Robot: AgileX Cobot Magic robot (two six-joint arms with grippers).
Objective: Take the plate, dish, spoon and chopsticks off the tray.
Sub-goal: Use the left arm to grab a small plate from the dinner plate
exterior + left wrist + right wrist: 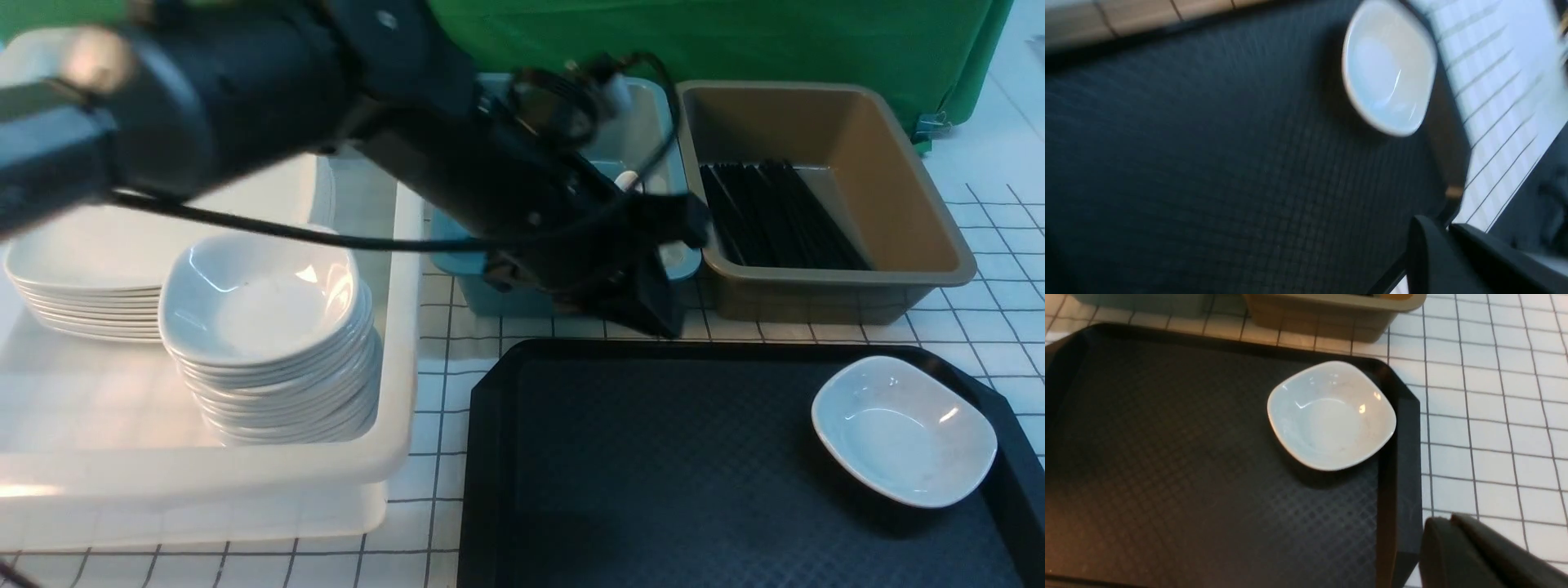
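The black tray [653, 457] holds only a small white dish [902, 429], near its right end. My left gripper [665, 322] hangs shut and empty just beyond the tray's far rim, in front of the teal bin [645, 114]. Its wrist view is blurred and shows the tray [1208, 163], the dish [1388, 65] and the gripper [1443, 226]. My right gripper [1447, 520], also shut and empty, hovers over the tray's [1167, 457] right edge, nearer to me than the dish [1331, 414]. Black chopsticks [775, 212] lie in the brown bin [882, 139]. The plate [90, 253] tops a stack. The spoon is hidden.
A white tub [392, 327] on the left holds the plate stack and a stack of small bowls [261, 327]. My left arm [245, 90] stretches across the tub and the teal bin. A green cloth [735, 33] hangs behind the bins. A white gridded tabletop [1004, 310] surrounds everything.
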